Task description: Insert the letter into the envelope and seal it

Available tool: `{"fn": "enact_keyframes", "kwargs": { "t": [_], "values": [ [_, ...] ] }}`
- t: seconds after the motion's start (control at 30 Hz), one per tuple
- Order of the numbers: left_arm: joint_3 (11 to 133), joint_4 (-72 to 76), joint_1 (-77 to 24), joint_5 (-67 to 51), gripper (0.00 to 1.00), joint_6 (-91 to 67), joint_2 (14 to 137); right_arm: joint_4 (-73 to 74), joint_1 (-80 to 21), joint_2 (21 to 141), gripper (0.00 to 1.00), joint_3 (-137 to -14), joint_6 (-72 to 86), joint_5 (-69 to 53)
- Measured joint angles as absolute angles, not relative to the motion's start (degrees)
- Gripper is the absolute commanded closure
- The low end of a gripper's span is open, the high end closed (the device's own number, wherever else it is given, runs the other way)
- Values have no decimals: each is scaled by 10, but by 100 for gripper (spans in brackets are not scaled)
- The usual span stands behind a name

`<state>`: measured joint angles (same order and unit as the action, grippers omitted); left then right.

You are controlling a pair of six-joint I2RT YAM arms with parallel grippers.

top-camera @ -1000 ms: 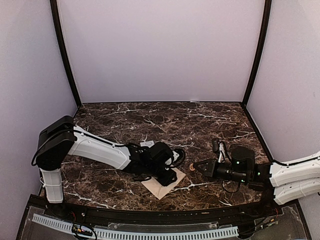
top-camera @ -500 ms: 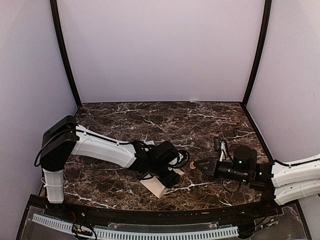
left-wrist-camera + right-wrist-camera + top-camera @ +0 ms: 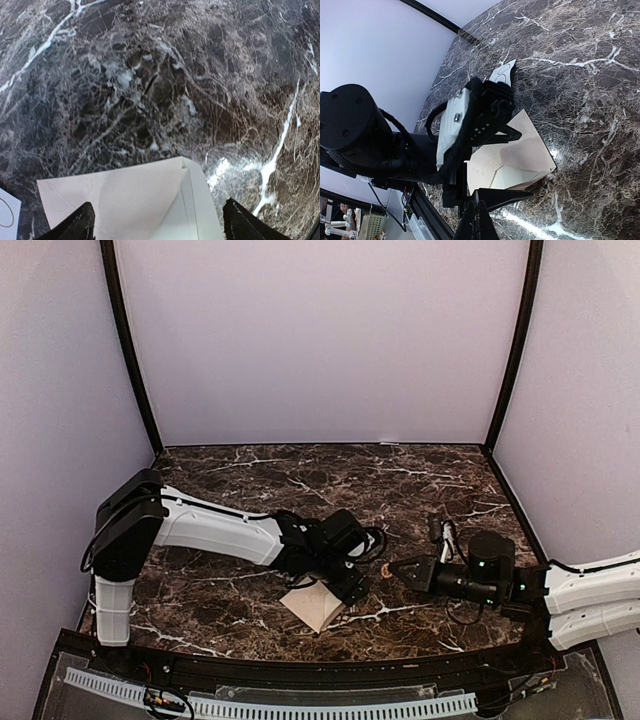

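The pinkish-tan envelope [image 3: 312,608] lies flat on the marble near the front edge. In the right wrist view the envelope [image 3: 492,160] has its pointed flap [image 3: 532,150] bent partly over the body, and a paler sheet, the letter [image 3: 507,177], shows under it. My left gripper [image 3: 338,596] is open and low over the envelope. In the left wrist view its fingertips [image 3: 80,225] stand wide apart on either side of the flap [image 3: 135,195], with a paler strip [image 3: 200,200] to the right. My right gripper [image 3: 392,570] is shut on a small orange-red round sticker, just right of the envelope, and its fingers [image 3: 477,220] are pressed together.
A small white card printed with circles [image 3: 502,75] lies behind the left gripper and also shows at the left wrist view's corner [image 3: 7,220]. The dark marble table [image 3: 420,480] has lilac walls on three sides. A cable rail [image 3: 300,705] runs along the front edge.
My left arm has reached further right and its gripper has slid along the envelope. The envelope's outline now looks shorter on its right side. The right gripper has barely moved.
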<state>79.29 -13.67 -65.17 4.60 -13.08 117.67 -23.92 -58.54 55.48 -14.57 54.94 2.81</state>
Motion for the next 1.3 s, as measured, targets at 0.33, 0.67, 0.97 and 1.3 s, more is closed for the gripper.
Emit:
{"fn": "enact_keyframes", "kwargs": {
  "t": [0.33,0.67,0.97,1.3],
  "values": [
    [831,-165,-642,63,11,-133,1203,-237,-585,544,100,-146,549,29],
    [835,-175,-634,64,31,-144,1211,-235,-585,543,100,-146,549,29],
    [835,-170,-620,40,41,-156,1211,-235,-585,545,100,-146,550,28],
    [826,-146,-606,4,37,-162,1210,-238,-585,554,100,-146,550,25]
  ]
}}
